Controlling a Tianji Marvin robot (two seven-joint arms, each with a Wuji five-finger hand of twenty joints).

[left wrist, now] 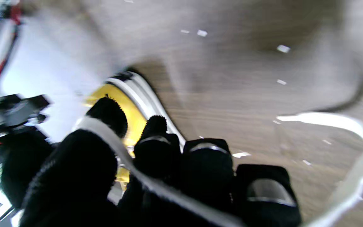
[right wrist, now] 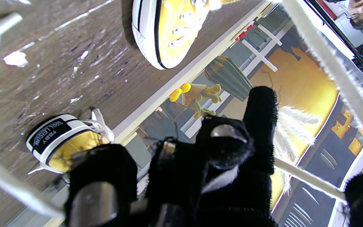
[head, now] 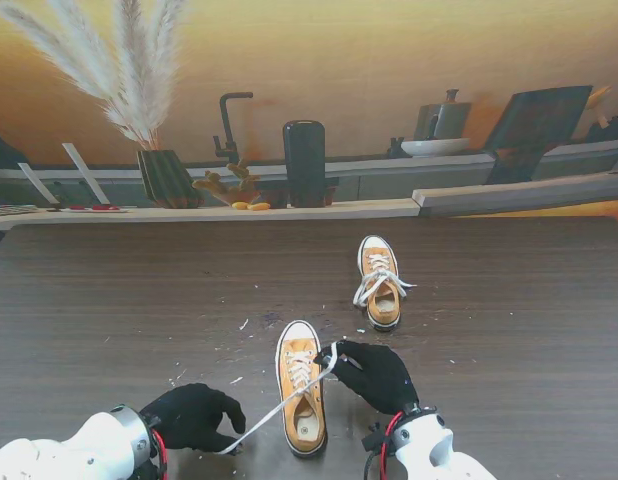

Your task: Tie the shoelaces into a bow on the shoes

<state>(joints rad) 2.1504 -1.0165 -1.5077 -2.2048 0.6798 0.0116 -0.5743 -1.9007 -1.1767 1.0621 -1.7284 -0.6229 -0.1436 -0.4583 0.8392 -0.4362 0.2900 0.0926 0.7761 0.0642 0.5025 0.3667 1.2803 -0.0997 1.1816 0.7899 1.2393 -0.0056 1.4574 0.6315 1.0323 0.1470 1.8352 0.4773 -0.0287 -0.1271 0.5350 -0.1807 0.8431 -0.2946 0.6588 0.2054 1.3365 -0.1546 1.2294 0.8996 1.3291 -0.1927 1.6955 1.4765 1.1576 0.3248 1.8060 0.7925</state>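
Two hands [head: 194, 417] [head: 374, 373] hold one lace [head: 279, 405] flanking the near shoe [head: 301, 400].

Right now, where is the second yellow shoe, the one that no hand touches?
In the stand's view, the far shoe lies right of centre, farther from me than the near shoe and the right hand.

The left wrist view is smeared by motion blur: the yellow canvas sneaker with white rubber sole [left wrist: 131, 104] shows only a sliver behind the black-gloved left robot hand [left wrist: 156, 176]. In the stand view both arms are cut off at the bottom edge, and the white specks on the dark wood-grain counter [head: 109, 300] are too small to identify.
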